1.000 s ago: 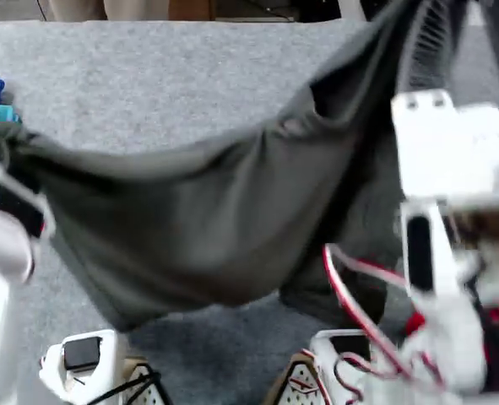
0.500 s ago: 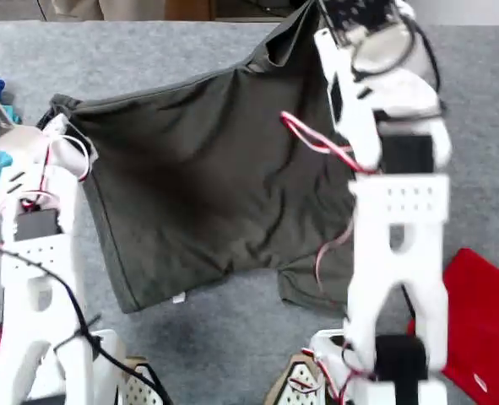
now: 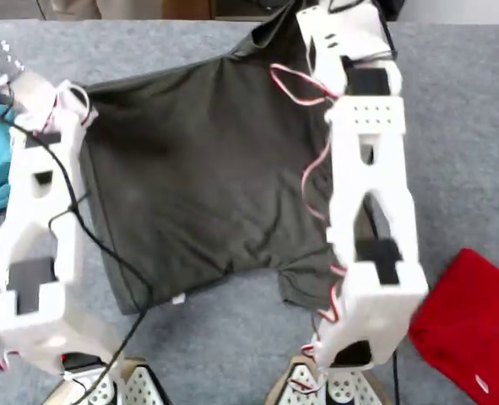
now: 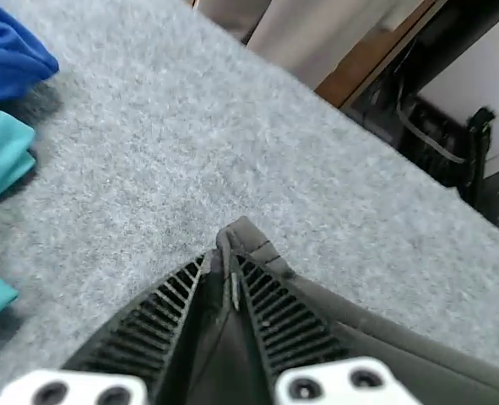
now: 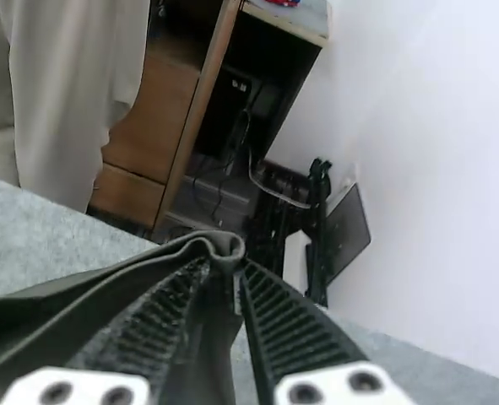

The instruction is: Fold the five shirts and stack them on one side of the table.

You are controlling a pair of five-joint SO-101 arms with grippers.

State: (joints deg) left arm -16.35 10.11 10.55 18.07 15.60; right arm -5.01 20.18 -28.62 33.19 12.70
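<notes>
Dark shirt [image 3: 198, 186], spread on the bench [image 3: 190, 51], is being gripped at its far corners by left end effector [image 4: 224, 255] and right end effector [image 5: 232, 263]; folding and stacking seemingly being left outstanding.

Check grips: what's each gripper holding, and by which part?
Both hold the dark shirt. The left gripper pinches one corner of its far edge, and the right gripper pinches the opposite far corner, the cloth bunched there.

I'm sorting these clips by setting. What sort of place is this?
Likely a home or office room set up as a robot workbench: a grey felt-covered table, a wooden cabinet and a pale curtain.
</notes>
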